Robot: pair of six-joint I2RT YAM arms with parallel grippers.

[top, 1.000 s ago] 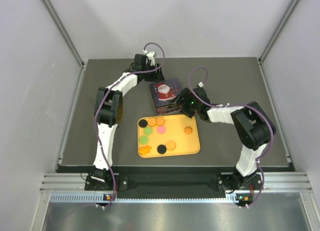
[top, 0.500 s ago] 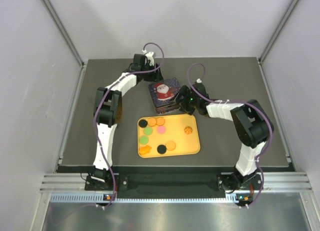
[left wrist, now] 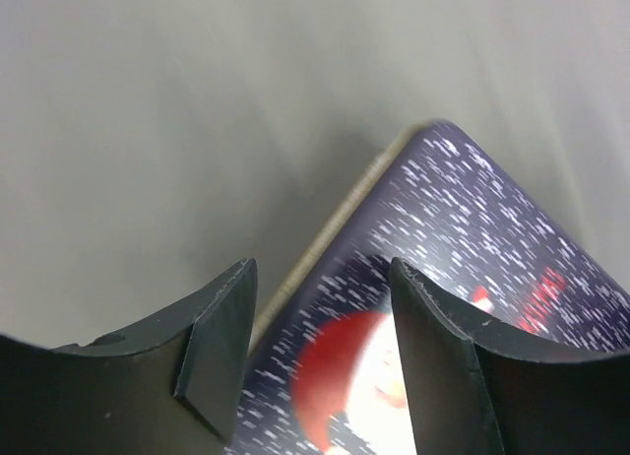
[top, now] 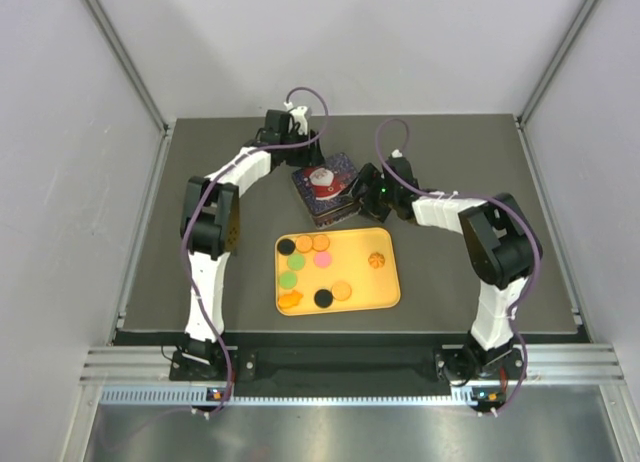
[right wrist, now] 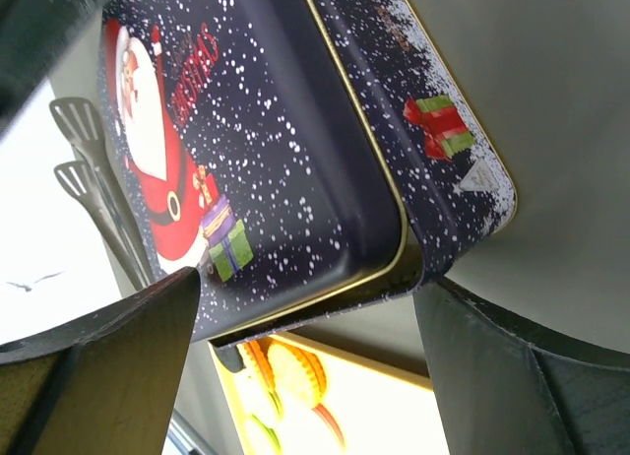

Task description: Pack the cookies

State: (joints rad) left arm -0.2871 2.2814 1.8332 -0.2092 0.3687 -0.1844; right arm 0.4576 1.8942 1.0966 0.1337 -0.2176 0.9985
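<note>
Finding: the cookies all lie on the yellow tray at the near middle of the tabletop. None is packed, and the Santa tin, just beyond the tray's far edge, has its lid on. The left gripper is released, its jaws apart astride the tin's far-left lid edge, one finger over the lid and one outside it. The right gripper is spread wide around the tin's near-right corner; whether its pads touch cannot be told. Risks, as judged: if the left jaws pinch the lid while the base is unsecured, the whole tin may rise or skid rather than open. A thin, glossy lid edge may slip free. A dropped or shoved tin would land on the adjoining tray and scatter the cookies.
</note>
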